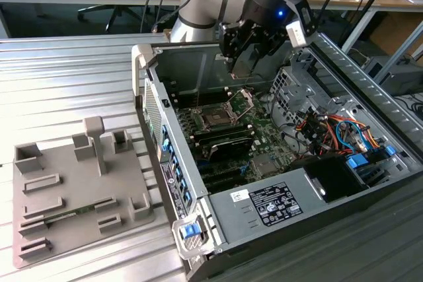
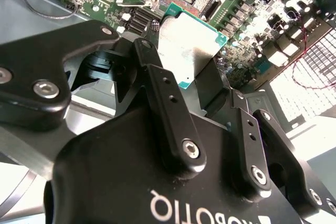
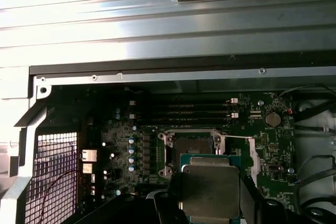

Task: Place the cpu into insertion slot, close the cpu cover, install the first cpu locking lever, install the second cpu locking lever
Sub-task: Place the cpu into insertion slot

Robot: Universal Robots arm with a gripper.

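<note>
We are at the first step, and it is not finished. The hand (image 1: 251,52) hangs inside the open computer case (image 1: 173,163), its fingers (image 3: 175,195) drawn in to the width of the cpu (image 3: 210,188) and gripping it by two opposite edges. The chip is in the air above the motherboard (image 1: 264,130), near the insertion slot (image 3: 192,142) but clear of it. The slot lies bare and dark, with nothing seated in it. The cpu cover (image 1: 242,101) stands swung up on its hinge beside the slot. We judge that seating the chip, closing the cover and both locking steps are all left to do.

The exterior view gives us the gap between chip and board, the raised cover, and a grey fixture tray (image 1: 73,189) on the ribbed metal desk (image 1: 66,77) beside the case. In both wrist views we see the chip's silvery face and green rim against the empty slot. The first wrist view adds the memory slots (image 3: 181,109) beyond the slot.
</note>
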